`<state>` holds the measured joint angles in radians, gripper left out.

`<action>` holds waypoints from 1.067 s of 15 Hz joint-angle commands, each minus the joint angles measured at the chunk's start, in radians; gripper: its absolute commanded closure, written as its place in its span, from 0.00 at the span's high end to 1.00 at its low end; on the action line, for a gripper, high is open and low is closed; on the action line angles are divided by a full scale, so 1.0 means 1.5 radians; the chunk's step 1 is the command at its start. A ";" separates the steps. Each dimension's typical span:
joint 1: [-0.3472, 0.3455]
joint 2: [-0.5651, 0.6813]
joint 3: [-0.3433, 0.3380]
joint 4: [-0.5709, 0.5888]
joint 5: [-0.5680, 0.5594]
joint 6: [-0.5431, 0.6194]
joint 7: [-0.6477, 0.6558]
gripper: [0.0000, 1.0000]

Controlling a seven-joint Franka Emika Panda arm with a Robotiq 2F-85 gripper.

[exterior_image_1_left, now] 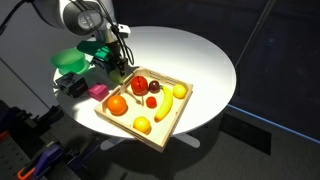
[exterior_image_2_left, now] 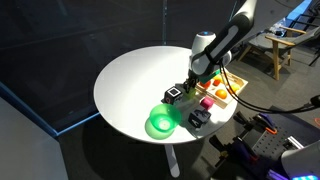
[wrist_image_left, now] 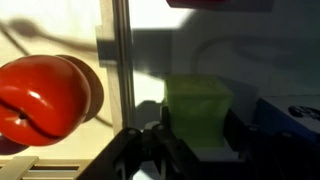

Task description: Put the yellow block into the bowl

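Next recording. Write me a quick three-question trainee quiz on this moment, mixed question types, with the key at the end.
1. True or false: the yellow block already lies in the green bowl.
2. What is the gripper shut on? A) the pink cube B) the yellow block C) the banana
3. Fill the gap: the red fruit lies in a wooden ____.

Key
1. False: in the wrist view the block sits between the fingers, outside the bowl.
2. B
3. tray
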<state>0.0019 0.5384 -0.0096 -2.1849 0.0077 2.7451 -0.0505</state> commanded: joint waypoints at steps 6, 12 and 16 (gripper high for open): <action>0.037 -0.081 -0.022 -0.011 -0.023 -0.086 0.064 0.27; 0.047 -0.156 -0.011 -0.025 -0.027 -0.138 0.069 0.27; 0.045 -0.190 0.021 -0.037 -0.006 -0.134 0.047 0.27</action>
<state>0.0672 0.3145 -0.0075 -2.2063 -0.0077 2.5565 0.0191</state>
